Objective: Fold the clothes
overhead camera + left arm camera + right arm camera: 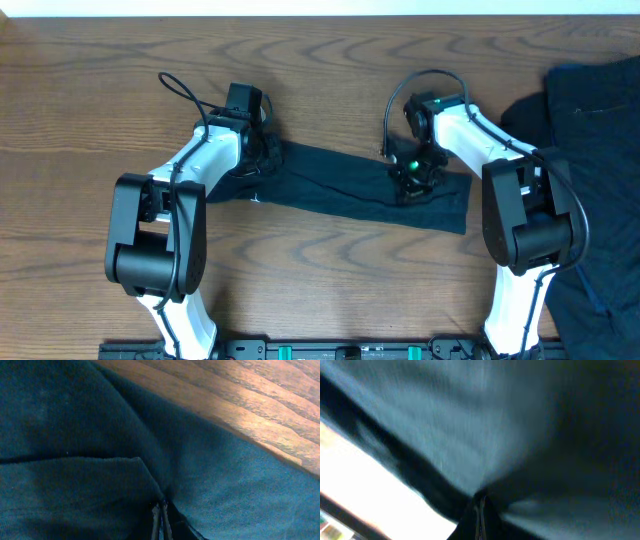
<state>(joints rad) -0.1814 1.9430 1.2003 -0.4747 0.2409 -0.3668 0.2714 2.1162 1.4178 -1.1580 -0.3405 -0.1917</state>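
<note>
Dark navy soft fabric garment [340,192] lies stretched as a long band across the middle of the brown wooden tabletop [320,70]. The left gripper [262,152] is clamped on its left end and the right gripper [412,182] on its right end. A heap of dark clothes [600,110] sits at the right edge, partly hidden by the right arm.

Left hand [161,521] pinching fold of dark navy clothes [75,460], bottom centre; wood table [240,395] upper right.
</note>
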